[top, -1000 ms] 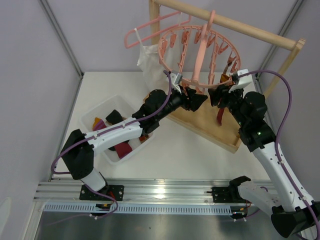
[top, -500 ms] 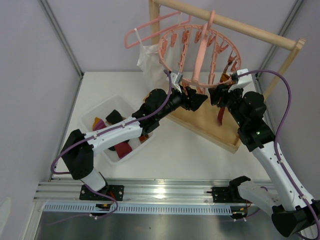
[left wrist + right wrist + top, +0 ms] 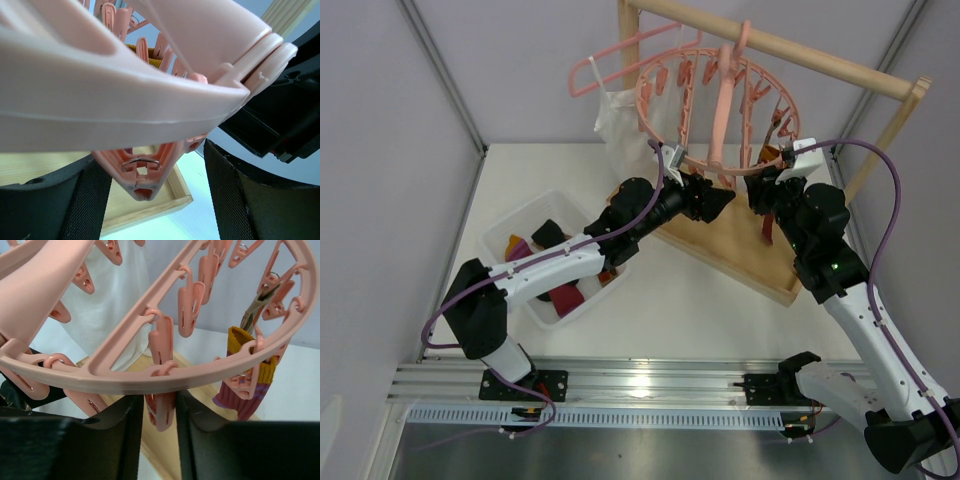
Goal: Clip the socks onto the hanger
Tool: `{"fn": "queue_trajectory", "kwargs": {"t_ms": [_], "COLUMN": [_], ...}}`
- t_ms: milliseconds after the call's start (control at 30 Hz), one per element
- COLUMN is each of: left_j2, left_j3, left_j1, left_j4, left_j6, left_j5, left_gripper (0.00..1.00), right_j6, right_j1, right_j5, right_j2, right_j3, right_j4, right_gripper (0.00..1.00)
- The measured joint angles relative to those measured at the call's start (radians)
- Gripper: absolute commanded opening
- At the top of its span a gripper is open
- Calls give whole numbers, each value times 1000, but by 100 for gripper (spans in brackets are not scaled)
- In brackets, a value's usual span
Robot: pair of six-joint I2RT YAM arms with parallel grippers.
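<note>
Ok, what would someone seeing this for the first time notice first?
The big round pink hanger hangs from the wooden rail at the back. Under its near rim the right gripper pinches a clip, while the open left gripper brackets another.

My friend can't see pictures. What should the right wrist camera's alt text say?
The right claw pinches a pink clip hanging under the round pink hanger. A yellow-cuffed sock hangs clipped at right, white cloth behind.
</note>
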Motion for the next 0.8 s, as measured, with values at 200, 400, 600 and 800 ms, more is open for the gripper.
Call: {"fn": "queue_trajectory", "kwargs": {"t_ms": [200, 400, 600, 800], "left_j2": [0, 0, -2, -27], "left_j3": [0, 0, 0, -27], "left_j1": [0, 0, 0, 0], "left_j4": [-2, -9, -11, -16], "left_j6": [1, 2, 4, 16], "left_j5": [0, -2, 0, 29], "left_gripper": [75, 75, 75, 75], "right_j6": [14, 57, 96, 133], "right_j1": [3, 4, 4, 4], "right_j5": [8, 33, 37, 22], "right_j2": [1, 1, 1, 2], "right_j3": [0, 2, 2, 24], "right_j4": [-7, -16, -21, -48], "right_gripper": [7, 0, 0, 5]}}
